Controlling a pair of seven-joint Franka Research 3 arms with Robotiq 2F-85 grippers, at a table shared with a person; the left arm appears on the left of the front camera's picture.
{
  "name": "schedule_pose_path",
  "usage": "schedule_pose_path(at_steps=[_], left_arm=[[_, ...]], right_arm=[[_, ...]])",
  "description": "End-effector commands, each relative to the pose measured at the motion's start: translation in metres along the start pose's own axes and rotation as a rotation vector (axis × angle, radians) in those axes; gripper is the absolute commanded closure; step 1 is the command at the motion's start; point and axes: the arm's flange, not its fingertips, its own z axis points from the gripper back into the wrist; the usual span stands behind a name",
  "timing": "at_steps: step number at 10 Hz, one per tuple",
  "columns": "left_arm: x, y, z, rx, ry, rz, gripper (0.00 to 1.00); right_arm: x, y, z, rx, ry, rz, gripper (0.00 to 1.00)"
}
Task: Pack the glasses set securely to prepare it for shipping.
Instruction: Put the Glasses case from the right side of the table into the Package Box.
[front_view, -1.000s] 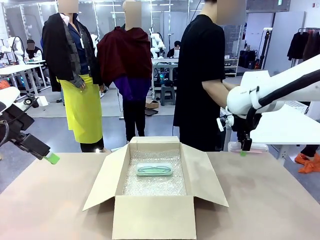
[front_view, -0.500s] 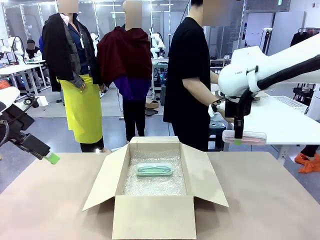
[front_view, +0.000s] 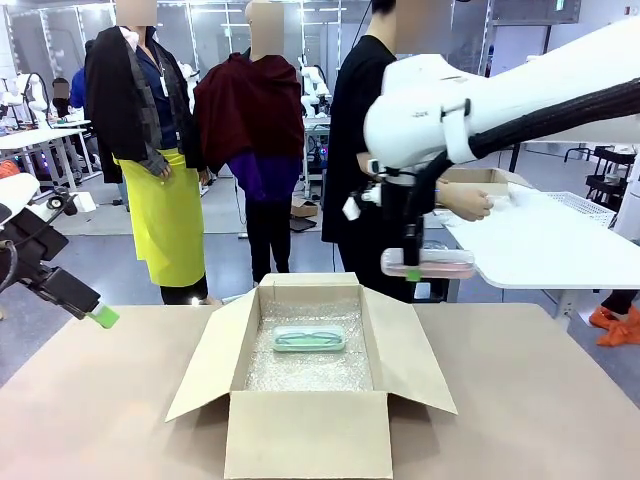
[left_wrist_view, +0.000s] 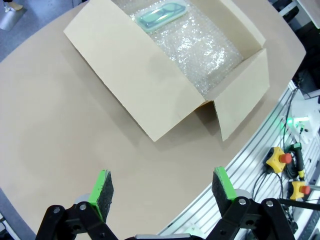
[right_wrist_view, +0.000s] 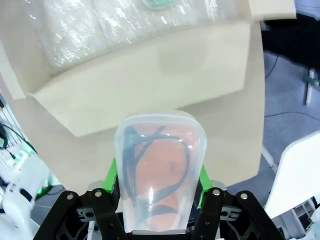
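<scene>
The mint green glasses case (front_view: 309, 339) lies on bubble wrap inside the open cardboard box (front_view: 305, 440); the left wrist view shows the mint case (left_wrist_view: 161, 15) at its top. My right gripper (front_view: 412, 268) is shut on the pink glasses case (front_view: 428, 263), held level in the air above the box's far right flap. In the right wrist view the pink case (right_wrist_view: 159, 167) with dark glasses under its clear lid sits between the green pads (right_wrist_view: 111, 175). My left gripper (front_view: 100, 316) hovers open over the table's left edge, its fingers (left_wrist_view: 101, 188) apart with nothing between them.
A person in black stands behind the box at the far side, a hand (front_view: 468, 202) resting on a white side table (front_view: 540, 245) at the right. Bare brown tabletop (front_view: 520, 400) lies on both sides of the box. Cables and stop buttons (left_wrist_view: 285, 165) hang beyond the table edge.
My right arm has carried the pink case leftward and a little higher, from over the table's far right toward the box. The left arm has stayed still.
</scene>
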Motion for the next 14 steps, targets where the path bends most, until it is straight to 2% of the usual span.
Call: schedule_pose_path(at_steps=[1, 5, 8, 9, 14], left_arm=[[0.001, 0.001, 0.001, -0.007, -0.015, -0.009, 0.00], [0.001, 0.001, 0.001, -0.007, -0.015, -0.009, 0.00], [0.001, 0.001, 0.001, -0.007, -0.015, -0.009, 0.00], [0.001, 0.001, 0.001, -0.007, -0.015, -0.009, 0.00], [0.001, 0.001, 0.001, -0.007, -0.015, -0.009, 0.00]], right_arm=[[0.036, 0.021, 0.004, 0.010, -0.013, -0.014, 0.56], [0.119, 0.080, -0.013, 0.034, -0.022, 0.021, 0.56], [0.162, 0.093, -0.039, 0.068, -0.074, 0.042, 0.56], [0.170, 0.094, -0.052, 0.055, -0.103, 0.070, 0.56], [0.178, 0.070, -0.108, 0.102, -0.098, 0.024, 0.56]])
